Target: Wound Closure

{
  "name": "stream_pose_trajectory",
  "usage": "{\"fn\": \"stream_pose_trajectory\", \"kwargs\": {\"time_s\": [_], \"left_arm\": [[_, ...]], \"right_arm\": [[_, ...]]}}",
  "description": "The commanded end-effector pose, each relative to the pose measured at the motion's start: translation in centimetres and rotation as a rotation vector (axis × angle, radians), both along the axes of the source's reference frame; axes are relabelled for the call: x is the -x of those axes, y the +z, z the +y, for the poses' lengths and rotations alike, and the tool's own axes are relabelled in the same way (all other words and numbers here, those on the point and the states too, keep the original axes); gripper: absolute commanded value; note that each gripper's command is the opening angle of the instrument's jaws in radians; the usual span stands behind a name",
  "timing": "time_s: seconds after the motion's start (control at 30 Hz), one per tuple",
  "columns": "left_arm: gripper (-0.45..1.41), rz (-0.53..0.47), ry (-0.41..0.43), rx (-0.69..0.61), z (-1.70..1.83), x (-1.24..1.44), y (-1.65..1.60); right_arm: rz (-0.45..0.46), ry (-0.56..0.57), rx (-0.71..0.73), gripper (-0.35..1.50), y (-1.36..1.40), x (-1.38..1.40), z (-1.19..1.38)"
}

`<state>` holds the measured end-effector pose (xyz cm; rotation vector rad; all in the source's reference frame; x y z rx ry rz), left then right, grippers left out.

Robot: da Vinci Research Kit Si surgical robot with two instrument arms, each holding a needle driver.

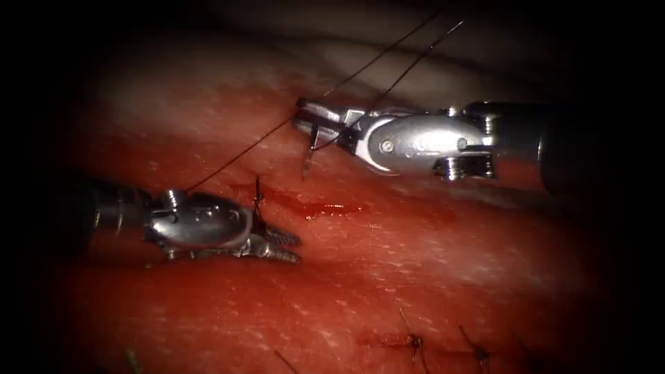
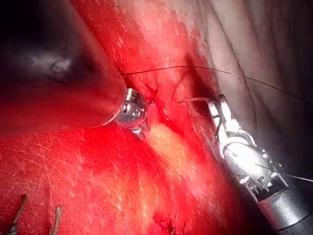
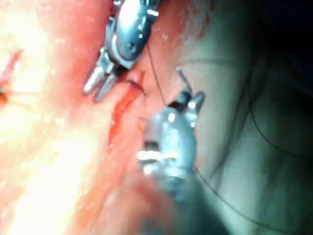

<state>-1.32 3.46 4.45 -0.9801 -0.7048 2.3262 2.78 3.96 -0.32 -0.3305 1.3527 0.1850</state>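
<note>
Nearest the endoscope, at the bottom of its view, lie two finished stitches (image 1: 415, 341), their short cut thread ends standing up from the tissue (image 1: 429, 270). Above them, the left arm's pincer (image 1: 282, 246) lies low on the tissue at the left, its two toothed jaws narrowly parted and holding nothing. Just beside its wrist stands a small dark knot (image 1: 258, 197) at the left end of the cut (image 1: 325, 208), where red fluid has pooled in a short streak.

The right arm's pincer (image 1: 305, 114) comes in from the right, above the cut, with its jaws closed on the curved needle (image 1: 310, 149). It grips the needle near one end; the rest of the curve hangs downward, its tip free above the tissue and clear of it. The thread (image 1: 235, 158) runs from near the left tool's wrist diagonally up to the right pincer, and two strands continue up and to the right into the dark. In the left wrist view, the same pincer (image 2: 218, 105) holds the needle over the tissue.
</note>
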Motion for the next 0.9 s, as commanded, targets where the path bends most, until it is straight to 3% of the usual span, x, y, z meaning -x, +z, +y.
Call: {"fn": "stream_pose_trajectory", "kwargs": {"time_s": [0.03,0.57,0.9], "left_arm": [[0.22,-0.001,0.001,-0.003,-0.06,0.05,0.04],[0.22,-0.006,0.002,-0.012,-0.01,0.02,-0.01],[0.22,-0.005,0.000,-0.010,0.04,-0.03,-0.01]], "right_arm": [[0.001,-0.001,0.002,-0.35,0.03,-0.09,0.05],[-0.016,-0.002,0.058,-0.35,0.21,-0.17,-0.13],[-0.031,-0.024,0.128,-0.35,0.39,-0.19,-0.55]]}}
